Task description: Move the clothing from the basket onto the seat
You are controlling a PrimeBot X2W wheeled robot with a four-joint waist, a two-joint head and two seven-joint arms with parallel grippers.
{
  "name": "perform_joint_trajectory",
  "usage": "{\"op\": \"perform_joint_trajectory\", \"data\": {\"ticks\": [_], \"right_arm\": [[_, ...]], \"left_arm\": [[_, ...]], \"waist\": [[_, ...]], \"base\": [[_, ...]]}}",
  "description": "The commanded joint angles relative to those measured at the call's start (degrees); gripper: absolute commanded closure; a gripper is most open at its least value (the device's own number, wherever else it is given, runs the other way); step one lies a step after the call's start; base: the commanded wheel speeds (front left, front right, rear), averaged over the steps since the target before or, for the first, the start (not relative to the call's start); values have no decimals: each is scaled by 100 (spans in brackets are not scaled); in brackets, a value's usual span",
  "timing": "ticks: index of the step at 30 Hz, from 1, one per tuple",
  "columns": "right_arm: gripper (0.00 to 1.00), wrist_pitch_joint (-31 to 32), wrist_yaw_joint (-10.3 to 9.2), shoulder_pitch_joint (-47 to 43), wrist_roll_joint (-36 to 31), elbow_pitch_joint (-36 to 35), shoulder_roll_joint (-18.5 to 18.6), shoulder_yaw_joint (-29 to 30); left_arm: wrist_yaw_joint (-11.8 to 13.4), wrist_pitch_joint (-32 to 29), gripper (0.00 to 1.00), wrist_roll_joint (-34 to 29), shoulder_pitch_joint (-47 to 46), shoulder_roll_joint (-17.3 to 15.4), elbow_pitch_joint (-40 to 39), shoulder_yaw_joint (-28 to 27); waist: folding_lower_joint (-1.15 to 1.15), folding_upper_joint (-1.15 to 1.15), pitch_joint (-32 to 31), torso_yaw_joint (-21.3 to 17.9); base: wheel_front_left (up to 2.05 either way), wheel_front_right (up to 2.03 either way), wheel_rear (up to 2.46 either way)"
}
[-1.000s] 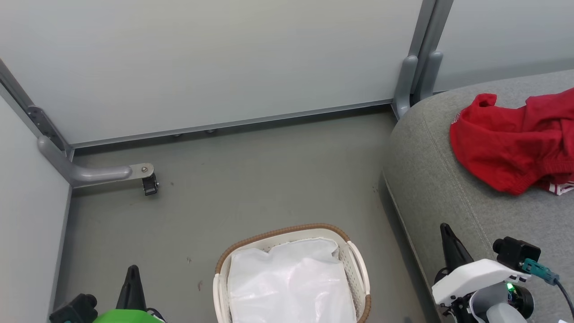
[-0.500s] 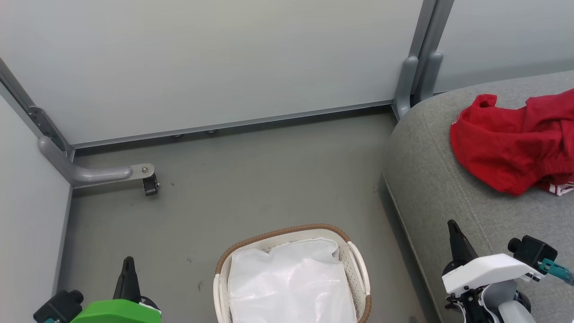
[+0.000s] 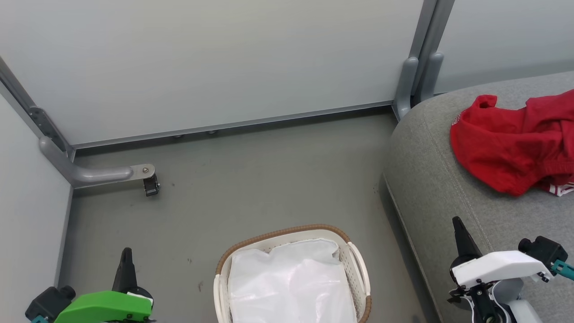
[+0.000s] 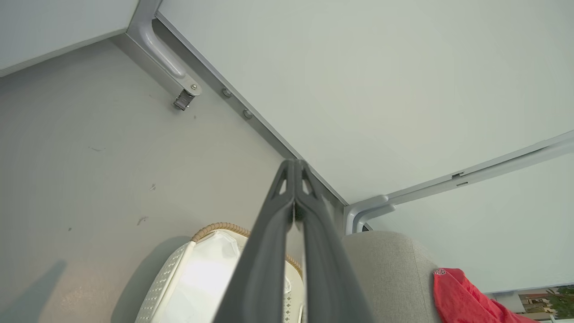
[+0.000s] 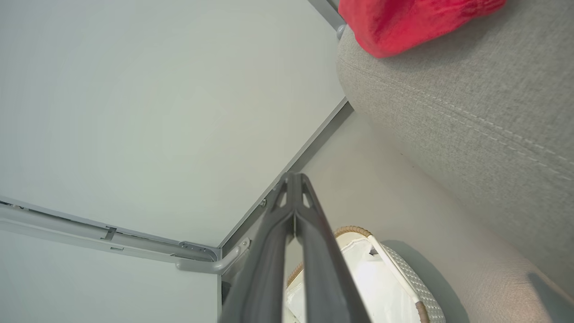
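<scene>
- The clothing (image 3: 511, 143) is a crumpled red heap with a bit of white trim at its lower edge. It lies on top of the seat (image 3: 430, 188), near the rounded corner.
- The seat is grey fabric with a stitched seam. It stands to the right of the basket (image 3: 282, 232), with a strip of floor (image 3: 269, 179) between them.
- The basket sits on the floor between my two grippers, and the white liner (image 3: 291, 287) lies inside it.
- My right gripper (image 3: 459, 231) has its fingers pressed together on nothing. It hangs over the seat's near part, well apart from the clothing.
- My left gripper (image 3: 126, 260) is likewise closed and empty, above the floor to the left of the basket.
- Pale wall panels (image 3: 224, 58) in grey frames stand behind.
</scene>
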State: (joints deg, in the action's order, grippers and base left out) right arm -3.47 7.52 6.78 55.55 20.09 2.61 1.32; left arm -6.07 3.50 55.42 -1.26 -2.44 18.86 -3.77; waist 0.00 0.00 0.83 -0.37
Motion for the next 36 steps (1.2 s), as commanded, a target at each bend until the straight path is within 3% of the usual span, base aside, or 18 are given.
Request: {"op": "perform_joint_trajectory", "data": {"ticks": [1, 36], "right_arm": [[100, 44, -2, 12, 181, -102, 30, 41], [100, 576, -3, -39, 2100, -396, 37, 313]], "left_arm": [[-42, -44, 100, 187, -168, -38, -85, -38], [-103, -579, 100, 2109, -383, -53, -316, -174]], "waist": [[0, 0, -1, 1], [0, 0, -31, 17]], "base": [[0, 0, 0], [0, 0, 0]]}}
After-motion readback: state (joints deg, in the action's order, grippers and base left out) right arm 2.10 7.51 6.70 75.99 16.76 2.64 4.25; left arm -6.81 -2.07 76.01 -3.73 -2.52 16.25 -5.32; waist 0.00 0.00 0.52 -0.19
